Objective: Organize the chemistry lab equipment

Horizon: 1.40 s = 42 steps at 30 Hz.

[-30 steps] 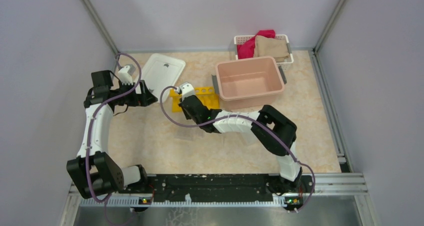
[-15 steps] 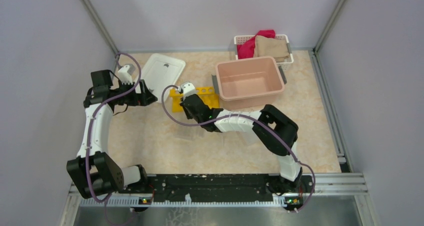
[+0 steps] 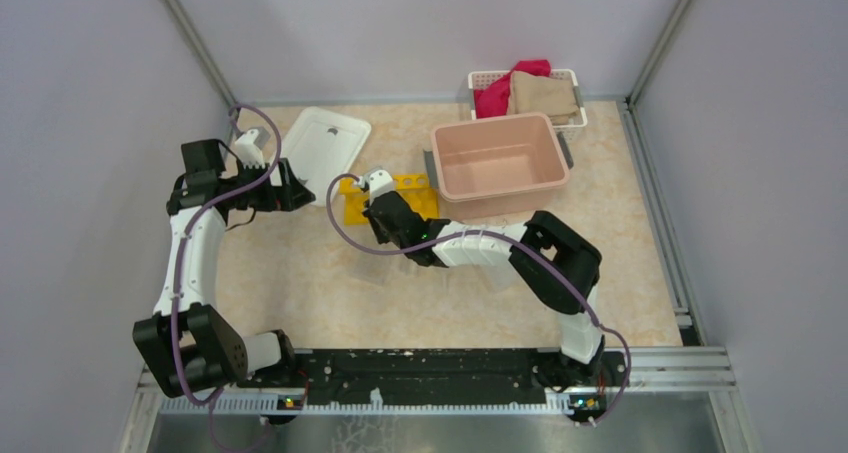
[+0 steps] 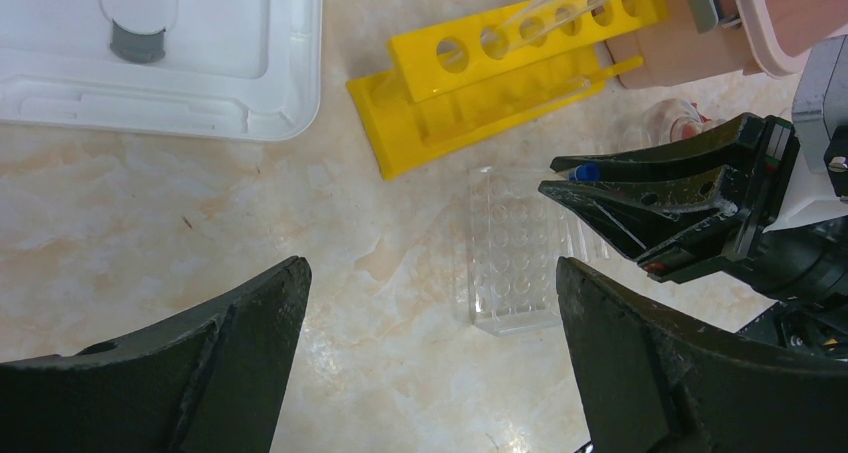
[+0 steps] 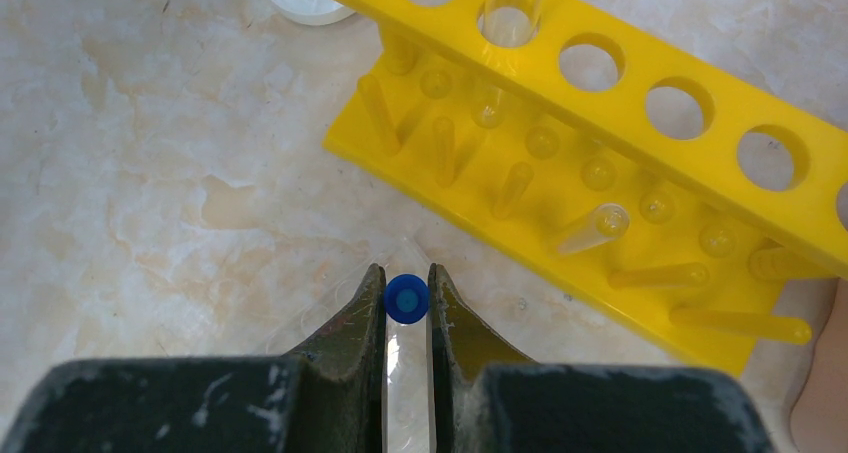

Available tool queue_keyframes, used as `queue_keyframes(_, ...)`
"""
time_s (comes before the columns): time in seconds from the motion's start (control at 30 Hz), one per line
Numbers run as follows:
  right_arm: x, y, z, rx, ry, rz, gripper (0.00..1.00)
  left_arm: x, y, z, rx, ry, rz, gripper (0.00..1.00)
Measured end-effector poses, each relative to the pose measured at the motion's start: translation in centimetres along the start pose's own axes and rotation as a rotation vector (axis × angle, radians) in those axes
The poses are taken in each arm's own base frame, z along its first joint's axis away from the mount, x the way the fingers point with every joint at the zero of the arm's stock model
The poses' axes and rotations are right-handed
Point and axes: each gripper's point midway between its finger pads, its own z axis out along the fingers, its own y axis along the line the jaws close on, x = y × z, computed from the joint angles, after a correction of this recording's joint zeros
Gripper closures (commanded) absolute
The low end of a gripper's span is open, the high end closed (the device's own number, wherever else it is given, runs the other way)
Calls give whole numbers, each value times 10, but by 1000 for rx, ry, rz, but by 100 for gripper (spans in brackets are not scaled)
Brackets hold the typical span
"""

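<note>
My right gripper (image 5: 406,303) is shut on a small clear tube with a blue cap (image 5: 406,298) and holds it over the clear tube rack (image 4: 515,248), just in front of the yellow tube rack (image 5: 620,163). The tube's cap also shows in the left wrist view (image 4: 585,172). The yellow rack (image 3: 392,195) stands left of the pink tub and holds one clear tube (image 5: 515,3). My left gripper (image 4: 430,263) is open and empty above bare table, left of the clear rack. A clear round glass piece (image 4: 668,121) lies behind my right gripper.
A white lid with a grey handle (image 3: 325,141) lies at the back left. The pink tub (image 3: 497,163) stands at the back centre, with a white basket of red and tan cloths (image 3: 525,93) behind it. Grey walls close in the table.
My right gripper has shifted a little towards the near side with the tube, away from the yellow rack. The left arm has not moved.
</note>
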Motion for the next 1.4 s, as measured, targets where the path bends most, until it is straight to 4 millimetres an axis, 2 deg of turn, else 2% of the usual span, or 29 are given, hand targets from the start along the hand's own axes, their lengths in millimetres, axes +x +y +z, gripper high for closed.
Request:
queue_keyframes(0.37,1,0,0,0,1,-1,100,0,0,0,0,0,1,1)
queue_keyframes(0.4,1,0,1,1,3,-1,97,0,0,0,0,0,1,1)
queue_keyframes(0.57,17,-2,6,6,47,-13,92,0,1,0,-2,0,-1,1)
queue_keyframes(0.67,20,-3,8,6,60,-14,81,0,2,-1,-4,-2,-2,1)
queue_keyframes(0.9,22,-2,7,2,70,-12,48,0,2,-1,-5,-2,-3,1)
queue_keyframes(0.97,23,-3,7,3,77,-12,44,0,2,-1,-5,-2,-3,1)
queue_keyframes(1.13,18,-4,-1,8,89,-9,44,-1,2,-2,-6,-2,-7,1)
queue_keyframes(1.2,8,-5,-12,8,83,9,52,-2,1,-4,-4,-4,-7,1)
queue_keyframes(1.27,-11,-5,-27,3,58,44,57,-4,0,-5,-3,-6,-6,1)
queue_keyframes(1.33,-30,-6,-44,0,33,90,60,-6,-1,-6,-1,-9,-4,1)
queue_keyframes(1.4,-41,-9,-59,12,32,136,60,-7,-2,-8,0,-10,-4,1)
